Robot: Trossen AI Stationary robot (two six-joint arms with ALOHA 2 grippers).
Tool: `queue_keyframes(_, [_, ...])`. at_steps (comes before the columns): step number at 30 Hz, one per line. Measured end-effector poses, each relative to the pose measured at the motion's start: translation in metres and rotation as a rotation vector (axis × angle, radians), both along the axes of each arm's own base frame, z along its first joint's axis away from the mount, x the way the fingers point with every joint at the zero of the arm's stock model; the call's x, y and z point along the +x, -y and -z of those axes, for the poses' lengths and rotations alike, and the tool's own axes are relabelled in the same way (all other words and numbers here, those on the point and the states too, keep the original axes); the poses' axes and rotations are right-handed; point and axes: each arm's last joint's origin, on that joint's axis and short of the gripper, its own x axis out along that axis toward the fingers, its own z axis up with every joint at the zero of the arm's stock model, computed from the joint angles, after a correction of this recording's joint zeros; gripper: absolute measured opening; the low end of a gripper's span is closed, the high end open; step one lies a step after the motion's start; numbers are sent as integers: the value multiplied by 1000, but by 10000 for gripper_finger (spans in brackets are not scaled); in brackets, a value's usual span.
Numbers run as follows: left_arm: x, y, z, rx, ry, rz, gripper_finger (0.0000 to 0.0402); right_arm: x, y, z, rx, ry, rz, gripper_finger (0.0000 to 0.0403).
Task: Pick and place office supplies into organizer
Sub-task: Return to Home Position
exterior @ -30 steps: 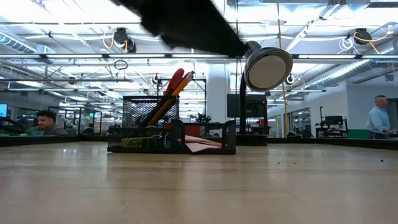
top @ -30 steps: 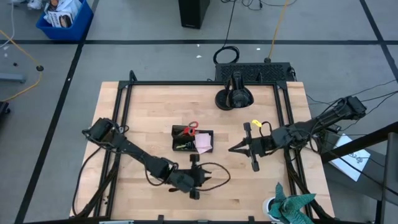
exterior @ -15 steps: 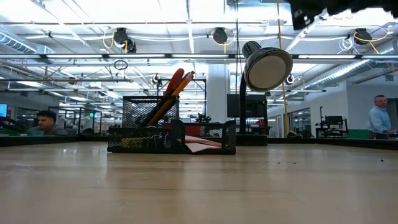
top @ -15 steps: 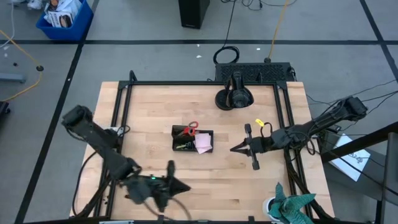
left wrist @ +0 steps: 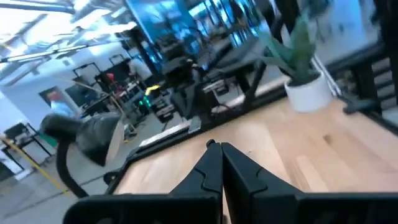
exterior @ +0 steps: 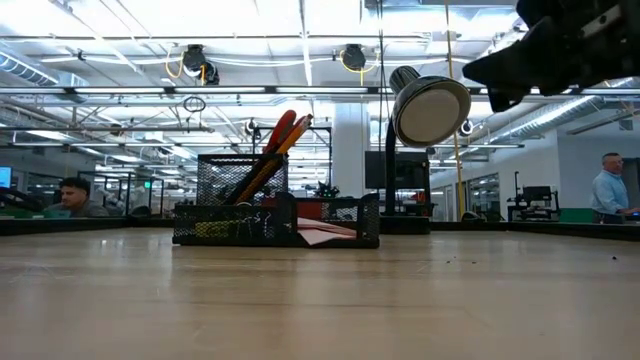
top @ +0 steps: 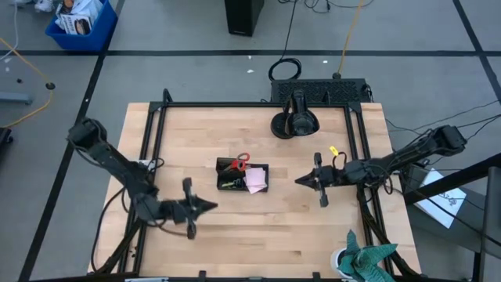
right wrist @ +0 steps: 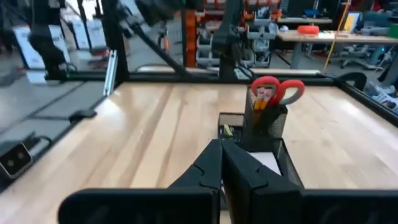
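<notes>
Evidently the left gripper [top: 210, 205] carries nothing: its fingers [left wrist: 208, 165] are pressed flat together, and it hangs over the left part of the table [top: 196, 133], well apart from the organizer [top: 243, 175]. The right gripper [top: 300, 181] is likewise closed and empty, near the organizer's right side and pointing at it. The organizer stands mid-table. Its mesh cup holds the red-handled scissors [right wrist: 278, 89] and the orange pencils [exterior: 268, 162] upright, and the pink sticky-note pad [top: 256, 180] lies in the low compartment on the right. The sorting looks finished, so the step in hand is judged to be the retreat to the rest pose. That calls for no grasp. Each arm need only draw back, and the right one should stay clear of the tall scissor handles.
</notes>
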Motion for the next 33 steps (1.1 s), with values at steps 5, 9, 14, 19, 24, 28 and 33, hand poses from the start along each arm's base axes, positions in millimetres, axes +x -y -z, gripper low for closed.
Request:
queue_keyframes(5, [-26,-30,24,-150,138,-2,3,-6,8,3,41,83,37,0])
queue_keyframes(9, [-37,-50,41,-203,189,27,4,-5,18,8,39,39,51,0])
queue_keyframes(14, [-58,-62,52,-256,231,28,2,-7,25,0,54,90,13,0])
queue_keyframes(19, [-79,-62,56,-288,201,-81,4,-14,25,-4,61,97,5,0])
queue_keyframes(24, [-88,-65,53,-209,193,-123,3,-18,26,-4,24,88,6,0])
queue_keyframes(28, [-90,-74,47,-153,237,-100,2,-16,33,-3,26,76,9,0])
queue_keyframes(33, [-85,-89,41,-109,293,-69,1,-14,45,-3,74,85,-47,0])
